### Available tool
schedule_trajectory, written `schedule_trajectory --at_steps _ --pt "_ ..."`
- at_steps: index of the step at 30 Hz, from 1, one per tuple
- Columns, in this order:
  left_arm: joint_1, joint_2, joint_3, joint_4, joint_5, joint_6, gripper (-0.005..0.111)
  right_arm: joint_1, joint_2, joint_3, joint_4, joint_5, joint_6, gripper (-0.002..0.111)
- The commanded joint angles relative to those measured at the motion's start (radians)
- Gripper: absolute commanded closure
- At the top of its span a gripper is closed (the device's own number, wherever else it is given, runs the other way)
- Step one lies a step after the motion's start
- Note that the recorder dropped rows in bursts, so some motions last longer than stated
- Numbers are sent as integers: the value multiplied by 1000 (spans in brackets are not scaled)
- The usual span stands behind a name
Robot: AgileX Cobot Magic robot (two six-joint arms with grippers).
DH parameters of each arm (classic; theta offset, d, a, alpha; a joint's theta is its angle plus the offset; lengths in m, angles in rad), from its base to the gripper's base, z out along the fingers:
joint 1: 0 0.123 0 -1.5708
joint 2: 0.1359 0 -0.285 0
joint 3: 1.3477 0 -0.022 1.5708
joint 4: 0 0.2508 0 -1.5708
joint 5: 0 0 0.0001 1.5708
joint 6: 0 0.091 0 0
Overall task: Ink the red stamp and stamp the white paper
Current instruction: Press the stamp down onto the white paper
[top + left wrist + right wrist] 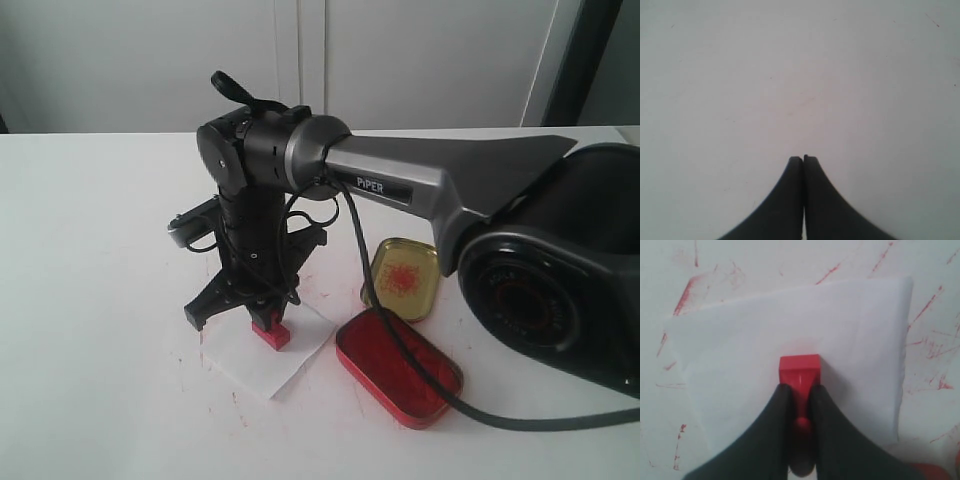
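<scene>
Right tool (pixel 800 388) clamped on red stamp (pixel 799 371) handle; stamp base on white paper (pixel 740 355). Left tool (pixel 803 159) closed, empty, above table (pixel 790 75).

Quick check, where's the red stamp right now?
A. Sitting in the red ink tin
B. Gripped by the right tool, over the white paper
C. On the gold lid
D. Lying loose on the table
B: the right tool is closed on the handle of the red stamp, whose square base is down over the white paper.
</scene>
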Motion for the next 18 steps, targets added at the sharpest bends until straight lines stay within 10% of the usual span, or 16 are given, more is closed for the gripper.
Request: schedule_trajectory --at_steps 1,18 --pt "-10 -4 7 -3 0 -3 107 -1 114 42 2 -35 -11 108" --pt "-10 -4 7 -3 0 -3 107 -2 142 44 22 -57 -5 108"
